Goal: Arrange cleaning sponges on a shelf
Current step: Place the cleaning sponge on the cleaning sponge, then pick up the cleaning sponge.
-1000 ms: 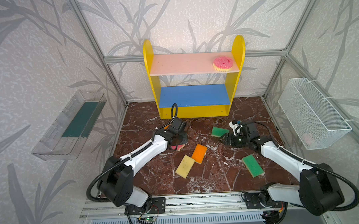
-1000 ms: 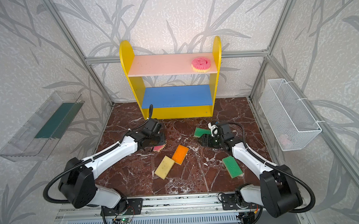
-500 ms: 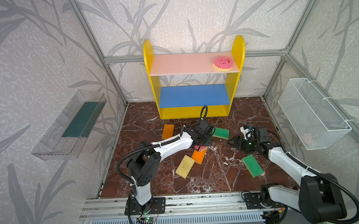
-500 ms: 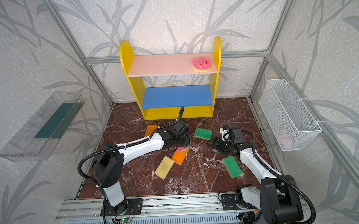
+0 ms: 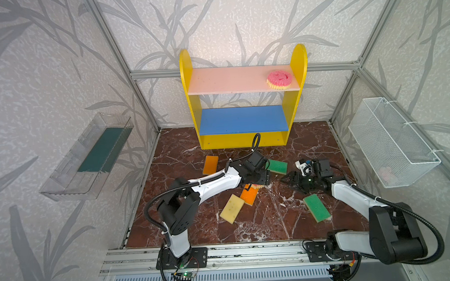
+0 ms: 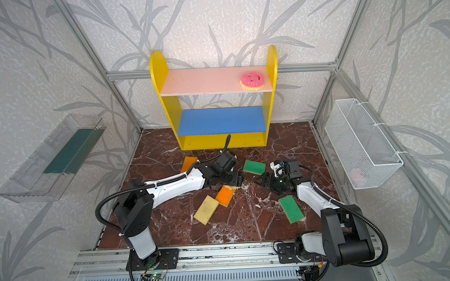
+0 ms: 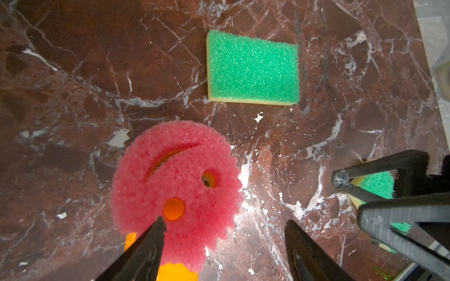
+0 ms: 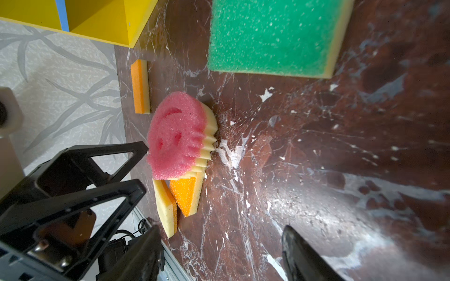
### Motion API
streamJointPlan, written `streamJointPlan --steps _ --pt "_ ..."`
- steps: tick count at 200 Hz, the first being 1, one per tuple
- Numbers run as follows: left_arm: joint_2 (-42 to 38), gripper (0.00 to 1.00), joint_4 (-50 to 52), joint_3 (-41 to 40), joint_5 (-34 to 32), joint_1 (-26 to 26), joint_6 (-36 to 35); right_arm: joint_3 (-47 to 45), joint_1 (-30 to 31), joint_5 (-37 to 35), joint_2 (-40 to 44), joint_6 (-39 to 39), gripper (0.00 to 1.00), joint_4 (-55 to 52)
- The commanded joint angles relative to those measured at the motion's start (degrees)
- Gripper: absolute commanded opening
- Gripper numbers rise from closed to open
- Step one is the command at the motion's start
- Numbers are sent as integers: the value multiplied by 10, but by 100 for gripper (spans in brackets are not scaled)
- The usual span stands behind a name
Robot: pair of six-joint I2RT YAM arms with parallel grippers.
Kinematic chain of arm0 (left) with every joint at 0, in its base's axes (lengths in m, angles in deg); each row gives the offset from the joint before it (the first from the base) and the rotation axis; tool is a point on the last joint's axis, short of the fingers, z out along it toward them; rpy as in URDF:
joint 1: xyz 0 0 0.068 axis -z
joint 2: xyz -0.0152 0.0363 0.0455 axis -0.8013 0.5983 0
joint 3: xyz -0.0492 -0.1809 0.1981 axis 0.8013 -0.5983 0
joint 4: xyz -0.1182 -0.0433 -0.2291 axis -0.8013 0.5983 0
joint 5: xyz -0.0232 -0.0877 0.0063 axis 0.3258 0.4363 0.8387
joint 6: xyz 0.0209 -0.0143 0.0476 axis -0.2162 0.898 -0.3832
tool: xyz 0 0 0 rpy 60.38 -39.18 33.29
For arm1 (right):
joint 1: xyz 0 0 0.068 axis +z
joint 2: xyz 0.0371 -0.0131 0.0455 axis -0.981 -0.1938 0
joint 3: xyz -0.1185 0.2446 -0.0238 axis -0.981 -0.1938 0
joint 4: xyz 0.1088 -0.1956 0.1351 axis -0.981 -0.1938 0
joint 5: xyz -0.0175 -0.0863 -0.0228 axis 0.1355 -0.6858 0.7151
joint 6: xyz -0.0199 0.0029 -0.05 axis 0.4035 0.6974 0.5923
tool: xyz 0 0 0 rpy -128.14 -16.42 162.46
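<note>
1. The first pink sponge, a round smiley face, lies flat on the pale pink upper board of the shelf, at the right end, just beside the yellow side panel.
2. The second pink sponge lies face up on the counter in front of the shelf. It is tilted, with one side propped on the middle orange sponge and its toothed yellow edge down on the marble.
3. The left tool hangs low over that sponge with its fingers apart and clamps nothing. One fingertip sits at the sponge's rim, and the other is over bare counter.
4. The yellow-side-up sponge lies against the middle orange sponge, on the side towards the front rail.
5. The far orange sponge lies alone near the shelf's yellow base, to the left of the left arm.
6. The far green sponge lies just beyond the left tool, towards the shelf. The near green sponge lies closer to the front, beside the right arm.
7. The right tool faces the left tool low over the counter, near it but not touching. Its fingers are apart and nothing is between them.
8. The clear tray with a dark green liner hangs on the left wall.
9. The wire basket hangs on the right wall. A pale shape inside it is too blurred to name.
</note>
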Motion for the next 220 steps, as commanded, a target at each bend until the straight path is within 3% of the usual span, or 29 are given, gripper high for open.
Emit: streamJointPlan --steps 1,49,118,220 --pt "-61 76 -6 -33 -38 -11 10 6 12 30 -18 -19 77 27" --pt "-109 69 -74 -115 16 -81 17 9 50 41 -68 -76 77 85" --pt "-63 56 -63 -87 59 -120 -4 10 87 49 -138 -147 80 184" --pt "-48 49 -105 -124 90 -124 10 19 95 52 -218 -216 76 299"
